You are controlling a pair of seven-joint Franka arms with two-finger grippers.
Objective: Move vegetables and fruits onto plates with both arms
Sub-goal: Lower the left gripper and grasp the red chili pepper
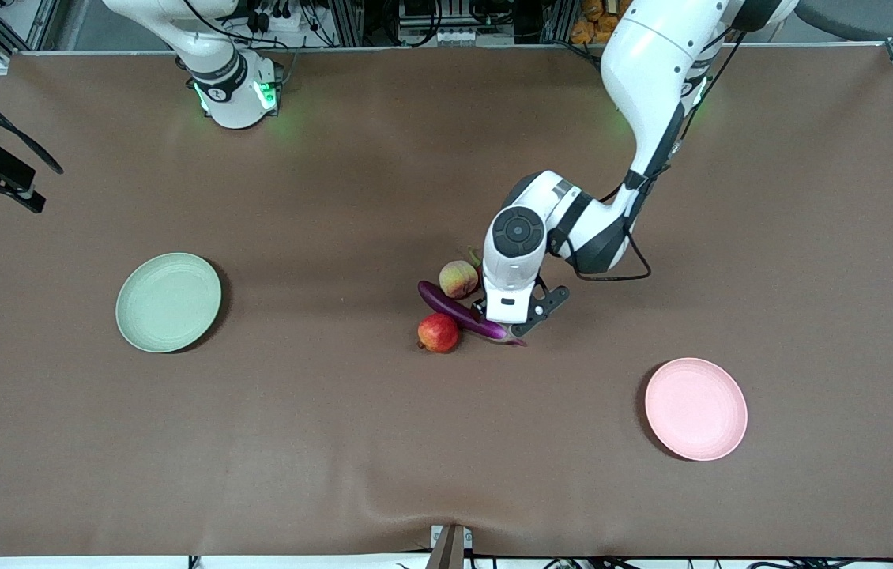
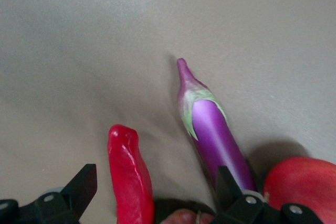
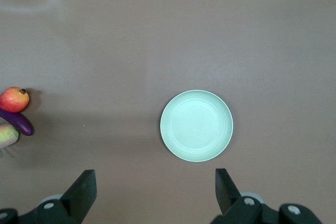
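Green round plate [image 3: 196, 125] and pink round plate [image 1: 695, 408] hold nothing yet. My left gripper [image 2: 152, 192], fingers wide apart, sits low around the shiny red chili pepper [image 2: 128, 174], beside the long purple eggplant [image 2: 212, 129]. My right gripper [image 3: 152, 195] waits, open too, above the green plate.

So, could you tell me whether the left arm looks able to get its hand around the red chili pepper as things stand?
Probably yes: the left hand is open low over the chili pepper, which lies between its fingers, though the eggplant crowds one finger.
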